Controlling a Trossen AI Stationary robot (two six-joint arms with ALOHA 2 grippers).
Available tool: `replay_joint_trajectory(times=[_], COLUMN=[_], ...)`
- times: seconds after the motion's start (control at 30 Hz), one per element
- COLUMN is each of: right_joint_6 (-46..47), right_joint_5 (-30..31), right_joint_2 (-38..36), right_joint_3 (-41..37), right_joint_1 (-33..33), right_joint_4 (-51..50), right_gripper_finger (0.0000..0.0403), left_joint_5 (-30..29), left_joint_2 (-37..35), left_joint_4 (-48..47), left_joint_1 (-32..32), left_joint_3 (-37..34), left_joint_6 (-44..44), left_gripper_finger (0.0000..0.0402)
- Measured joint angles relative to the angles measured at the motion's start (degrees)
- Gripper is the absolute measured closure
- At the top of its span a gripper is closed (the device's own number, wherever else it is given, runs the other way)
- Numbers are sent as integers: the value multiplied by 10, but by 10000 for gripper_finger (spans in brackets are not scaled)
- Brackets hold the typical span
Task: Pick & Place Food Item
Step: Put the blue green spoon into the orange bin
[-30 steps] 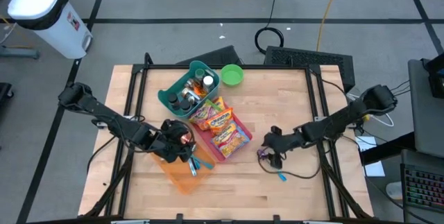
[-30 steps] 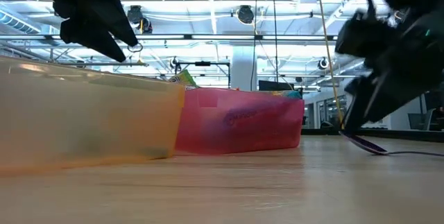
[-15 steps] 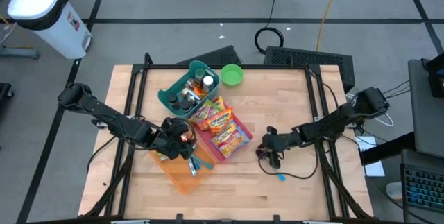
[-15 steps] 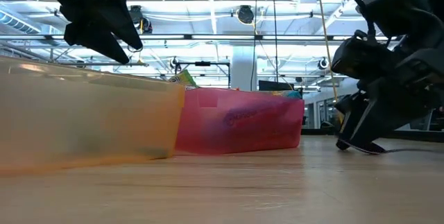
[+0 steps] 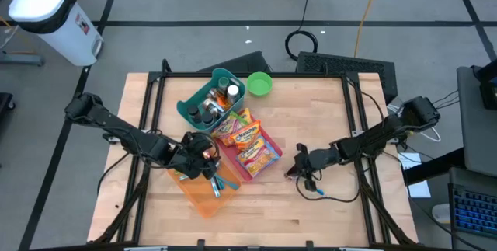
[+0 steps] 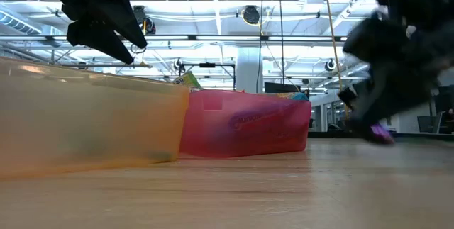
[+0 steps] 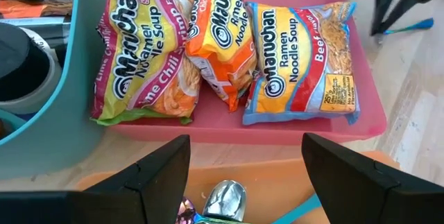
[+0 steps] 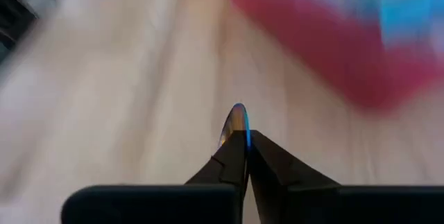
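**Right arm held a thin utensil low over the table beside the pink tray**

Half a second before, the right gripper (image 5: 301, 170) had sat low with its tips on the wood; it was still low, and the low view caught it blurred in motion. Its fingers (image 8: 239, 156) were clenched on a thin blue-edged utensil (image 8: 236, 123), seen edge-on. The left gripper (image 5: 200, 160) had stayed over the orange bin (image 5: 203, 194), its fingers (image 7: 161, 172) spread apart.

Only the left wrist view showed the food plainly: three Maruchan ramen packets (image 7: 223, 47) lying side by side in the pink tray (image 7: 372, 116). From above, the teal bin (image 5: 211, 98) and green bowl (image 5: 259, 85) stood behind the tray.
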Motion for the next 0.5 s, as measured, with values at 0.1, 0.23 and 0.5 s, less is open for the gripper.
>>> replay_joint_trajectory(times=[0.1,0.23,0.5], right_joint_6=[-15,-97,-252], right_joint_5=[8,45,190], right_joint_2=[-26,-52,-56], right_joint_3=[13,40,104], right_joint_1=[10,32,51], right_joint_4=[49,159,264], right_gripper_finger=[401,402,402], left_joint_5=[0,-9,-9], left_joint_2=[0,0,32], left_joint_4=[1,52,324], left_joint_1=[0,0,-2], left_joint_3=[0,0,1], left_joint_6=[-1,25,248], left_gripper_finger=[119,119,119])
